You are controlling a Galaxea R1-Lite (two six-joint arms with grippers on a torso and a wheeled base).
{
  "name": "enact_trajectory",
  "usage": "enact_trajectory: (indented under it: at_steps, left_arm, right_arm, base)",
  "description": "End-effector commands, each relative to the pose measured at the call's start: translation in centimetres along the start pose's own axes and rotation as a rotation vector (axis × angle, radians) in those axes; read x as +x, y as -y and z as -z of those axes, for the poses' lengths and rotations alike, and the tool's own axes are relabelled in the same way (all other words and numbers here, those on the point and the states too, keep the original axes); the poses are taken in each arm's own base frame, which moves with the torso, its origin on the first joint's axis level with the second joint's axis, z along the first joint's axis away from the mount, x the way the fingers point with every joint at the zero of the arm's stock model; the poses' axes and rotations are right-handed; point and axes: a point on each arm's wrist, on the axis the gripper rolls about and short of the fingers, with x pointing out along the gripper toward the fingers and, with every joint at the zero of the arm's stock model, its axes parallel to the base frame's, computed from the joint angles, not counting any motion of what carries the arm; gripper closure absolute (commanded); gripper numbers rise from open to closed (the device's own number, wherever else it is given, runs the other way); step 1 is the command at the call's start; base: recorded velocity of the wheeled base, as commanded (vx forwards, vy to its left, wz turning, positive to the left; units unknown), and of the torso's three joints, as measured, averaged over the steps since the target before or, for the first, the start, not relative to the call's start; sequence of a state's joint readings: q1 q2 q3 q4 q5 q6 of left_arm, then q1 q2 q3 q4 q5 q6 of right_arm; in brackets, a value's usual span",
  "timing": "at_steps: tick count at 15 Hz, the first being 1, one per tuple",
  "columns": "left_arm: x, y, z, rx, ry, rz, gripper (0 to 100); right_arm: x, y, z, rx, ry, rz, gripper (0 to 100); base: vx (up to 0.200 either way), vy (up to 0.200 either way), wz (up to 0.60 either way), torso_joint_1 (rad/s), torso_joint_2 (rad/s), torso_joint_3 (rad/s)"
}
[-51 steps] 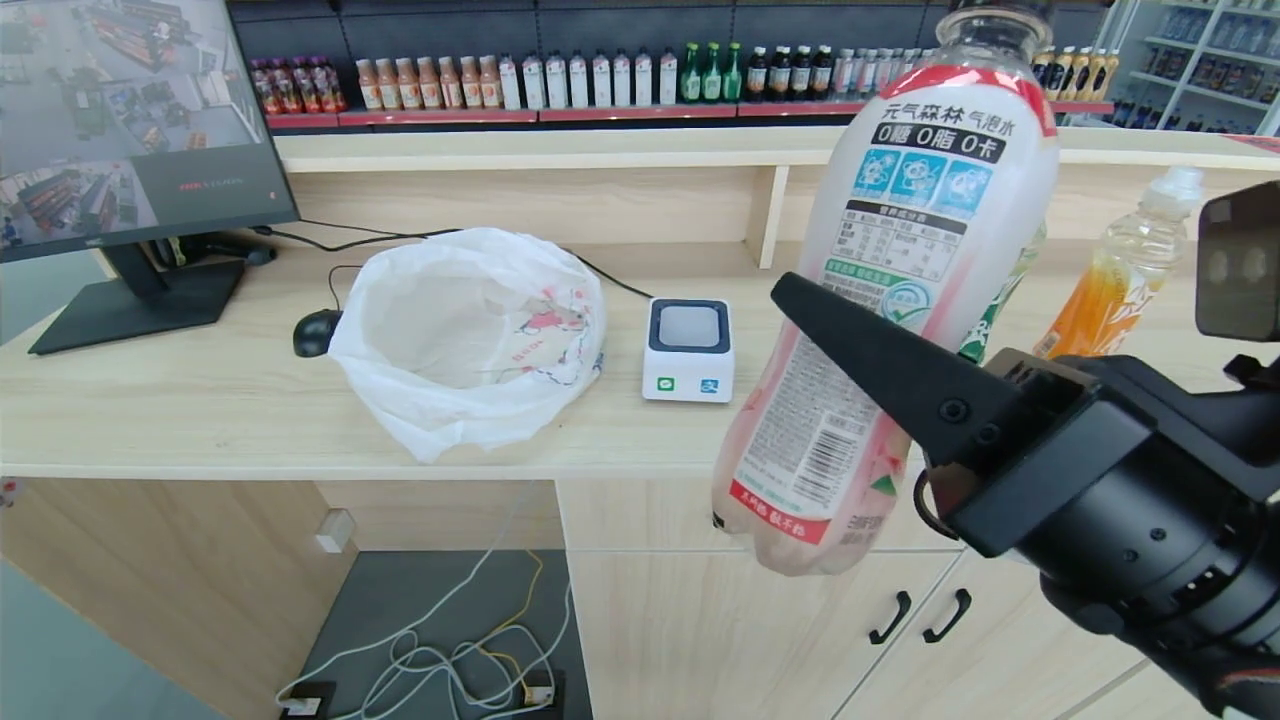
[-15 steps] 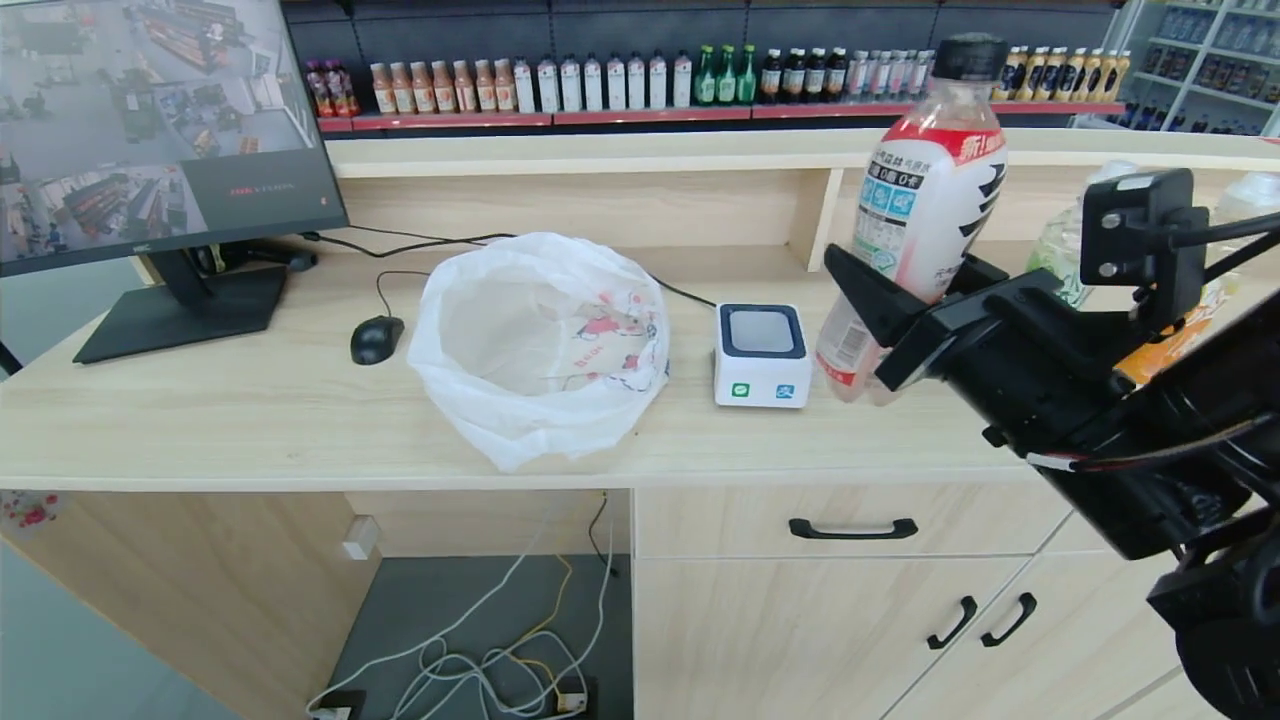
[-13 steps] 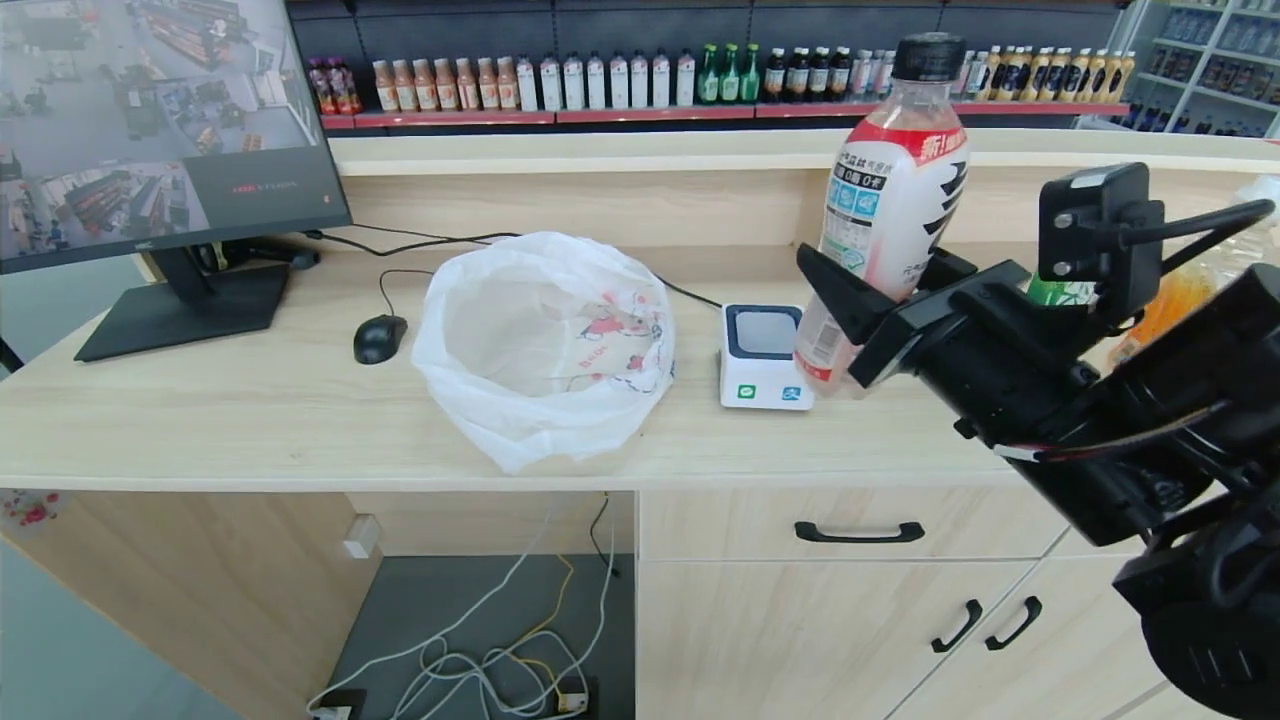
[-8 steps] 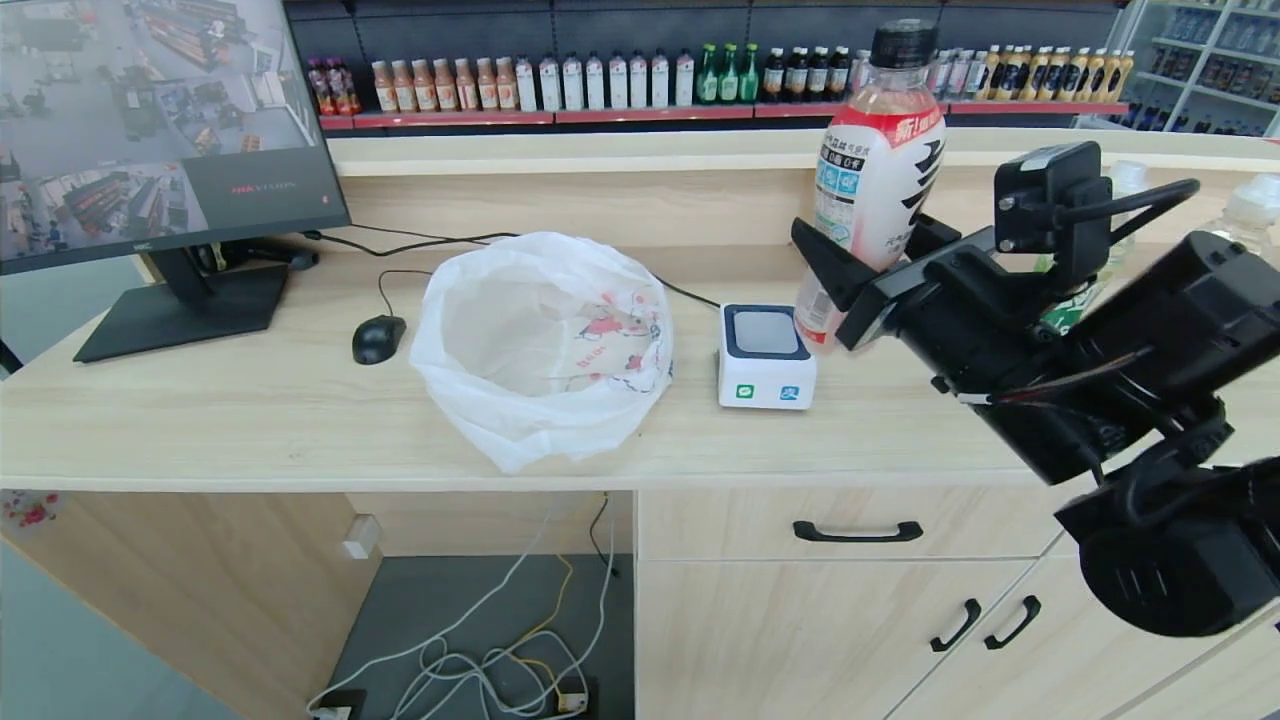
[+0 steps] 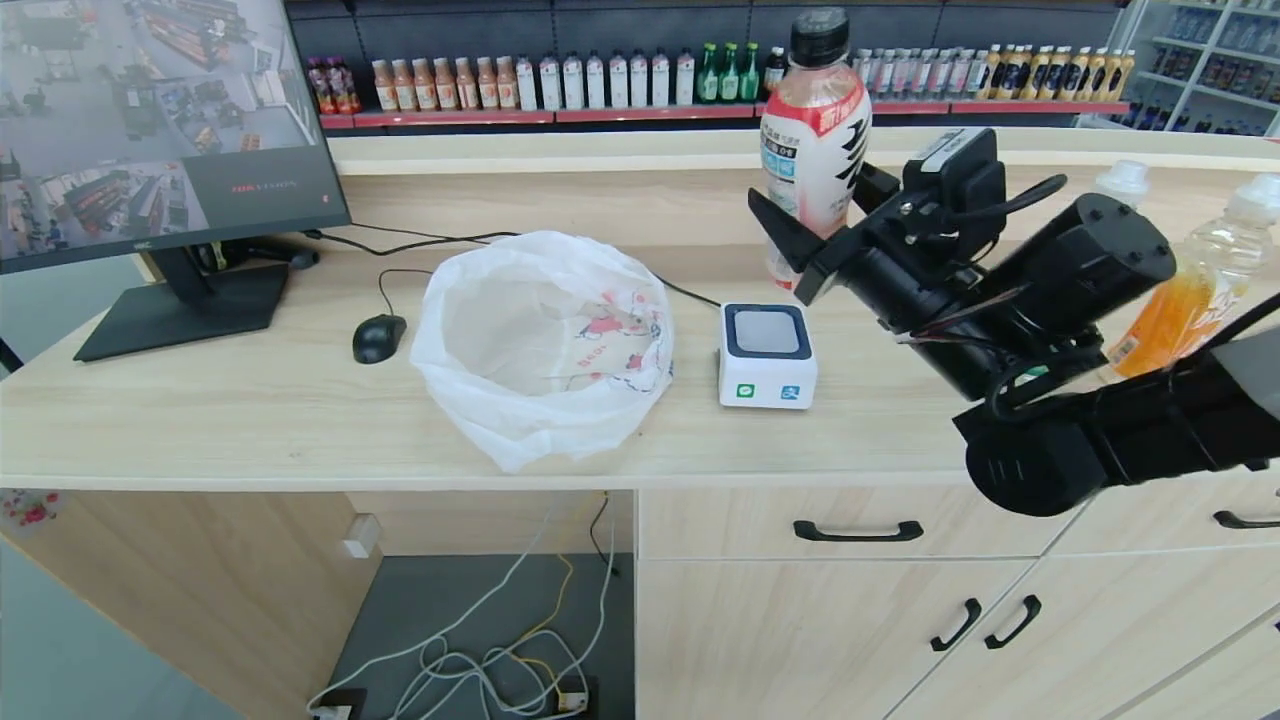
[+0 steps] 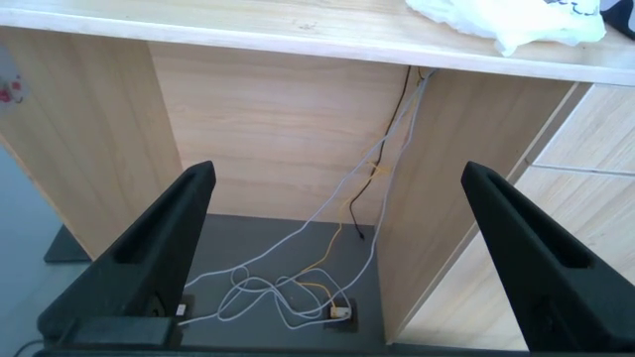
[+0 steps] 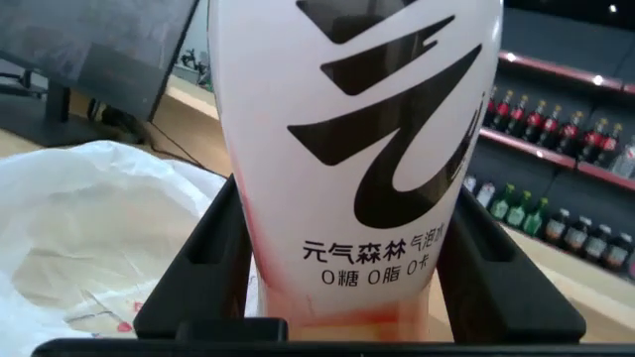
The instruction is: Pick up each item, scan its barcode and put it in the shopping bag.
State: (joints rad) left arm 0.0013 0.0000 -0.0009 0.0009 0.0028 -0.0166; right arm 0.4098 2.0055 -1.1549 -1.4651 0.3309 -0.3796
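Currently seeing right gripper (image 5: 812, 205) closed round the lower half of a pink-and-white drink bottle (image 5: 815, 120), one black finger (image 5: 785, 230) on the near side, the other behind. Holds it upright, black cap on top. Same grasp up close from the right wrist: gripper (image 7: 352, 288) with bottle (image 7: 347, 149) pinched between both fingers (image 7: 203, 263), touching on either side, big black strokes on the label facing the camera. Hangs over the back of the worktop (image 5: 250, 420), just beyond the far right corner of the scanner (image 5: 765, 352); cannot tell whether the base touches the wood.

Left gripper (image 6: 337, 248) spread wide with bare fingers (image 6: 149, 253), in front of the worktop and a little above its top, facing the open recess with loose cables (image 6: 288, 297).

Moving outward: white scanner box, dark-framed window on top, just right of the shopping bag (image 5: 545, 345), near but apart. White plastic bag mid-worktop, mouth open upward; edge of it also caught from the left wrist (image 6: 506, 30) and behind the bottle from the right wrist (image 7: 89, 228). Black mouse (image 5: 378, 338) just left of the bag, monitor (image 5: 150, 120) on its stand at far left. Orange drink bottle (image 5: 1185, 300) and a white-capped bottle (image 5: 1120, 182) at the right end of the worktop, partly behind the right arm. Shelf of bottles (image 5: 600, 80) across the back wall. Drawers with black handles (image 5: 855, 528) under the worktop.
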Motion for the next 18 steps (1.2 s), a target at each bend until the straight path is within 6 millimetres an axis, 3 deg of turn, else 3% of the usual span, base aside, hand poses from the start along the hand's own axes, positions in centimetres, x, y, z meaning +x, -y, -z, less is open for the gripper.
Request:
enact_trajectory:
  at_steps: [1,5,9,18]
  left_arm:
    - [0.0,0.0,0.0,0.0,0.0,-0.001,0]
    - [0.0,0.0,0.0,-0.002,0.0,-0.001,0]
    - [0.0,0.0,0.0,0.0,-0.002,-0.001,0]
    - [0.0,0.0,0.0,0.003,0.0,-0.001,0]
  right_arm:
    - [1.7,0.6,3.5,-0.086,0.043,-0.05,100]
    - [2.6,0.6,6.0,-0.171,0.09,-0.118,100]
    - [1.3,2.1,7.8,-0.309,0.12,-0.246,100]
    - [0.9,2.8,8.4,-0.399,0.13,-0.268,100]
  base:
    - [0.0,0.0,0.0,0.0,0.0,0.0]
    - [0.0,0.0,0.0,0.0,0.0,0.0]
    - [0.0,0.0,0.0,0.0,0.0,0.0]
    - [0.0,0.0,0.0,0.0,0.0,0.0]
